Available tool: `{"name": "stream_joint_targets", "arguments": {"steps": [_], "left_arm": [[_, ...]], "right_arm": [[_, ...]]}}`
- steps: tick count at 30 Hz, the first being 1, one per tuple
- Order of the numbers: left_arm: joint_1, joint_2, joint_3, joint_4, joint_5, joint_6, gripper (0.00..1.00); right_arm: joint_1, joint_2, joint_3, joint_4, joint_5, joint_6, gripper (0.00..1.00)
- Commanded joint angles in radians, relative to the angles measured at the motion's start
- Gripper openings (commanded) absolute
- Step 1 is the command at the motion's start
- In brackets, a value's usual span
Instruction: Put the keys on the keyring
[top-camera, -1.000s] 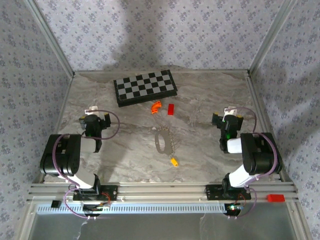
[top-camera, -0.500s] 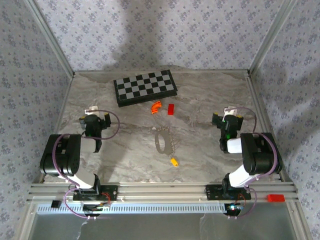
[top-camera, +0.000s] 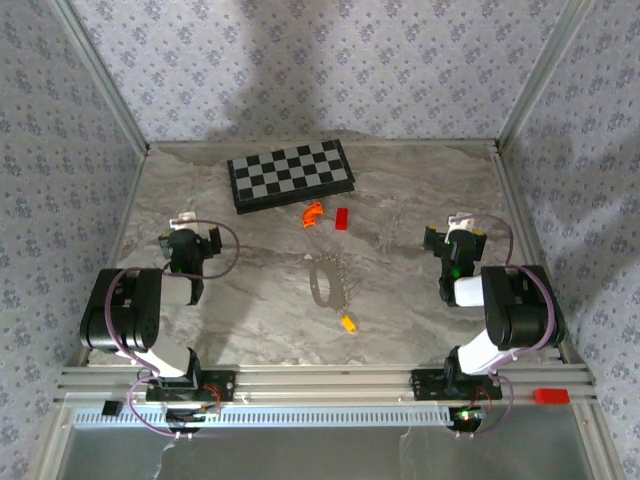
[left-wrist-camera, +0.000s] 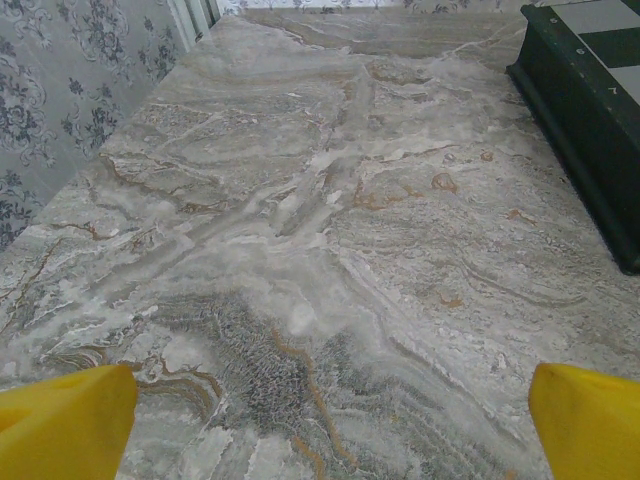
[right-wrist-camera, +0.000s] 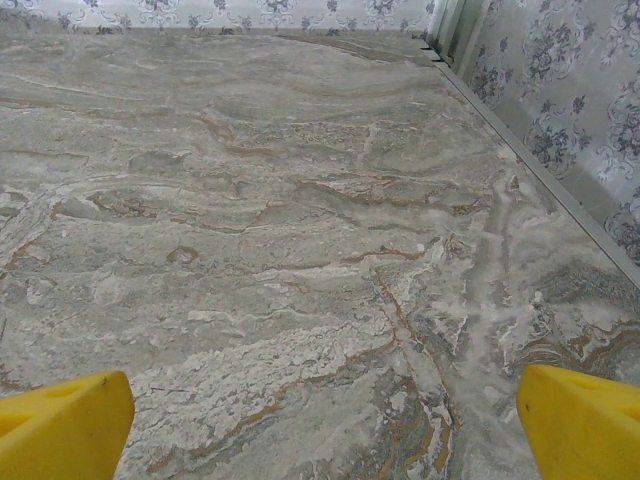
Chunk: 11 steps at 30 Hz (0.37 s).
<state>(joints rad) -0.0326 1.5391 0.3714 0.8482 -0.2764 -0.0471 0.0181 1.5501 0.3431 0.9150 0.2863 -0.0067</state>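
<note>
Lying on the marble table (top-camera: 250, 290) well to the near side of the checkerboard (top-camera: 290, 174), the keyring (top-camera: 322, 281) rests flat, with the key (top-camera: 348, 324) just beyond it, farther from the board. The left gripper (left-wrist-camera: 325, 420), near-left of the board, and the right gripper (right-wrist-camera: 320, 425), near-right of it, both gape wide, holding nothing.

Table (top-camera: 240, 300) bare at lower left and at right of frame; open approach from both sides. Checkerboard (top-camera: 290, 175) blocks upper centre. Orange curved piece (top-camera: 313, 213) and red block (top-camera: 341, 218) sit just below it, close together. Keyring (top-camera: 323, 281) and key (top-camera: 348, 323) lie mid-frame, near each other, bare marble around them. Walls (top-camera: 60, 150) hem three sides
</note>
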Motion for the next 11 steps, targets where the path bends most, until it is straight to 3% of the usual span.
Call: {"name": "stream_joint_targets", "arguments": {"steps": [1, 11], "left_arm": [[0.006, -0.003, 0.021, 0.009, 0.009, -0.013, 1.0], [0.006, -0.002, 0.02, 0.009, 0.009, -0.013, 1.0]], "right_arm": [[-0.001, -0.007, 0.011, 0.004, -0.001, 0.017, 1.0], [0.0, -0.009, 0.006, 0.014, -0.001, 0.013, 1.0]]}}
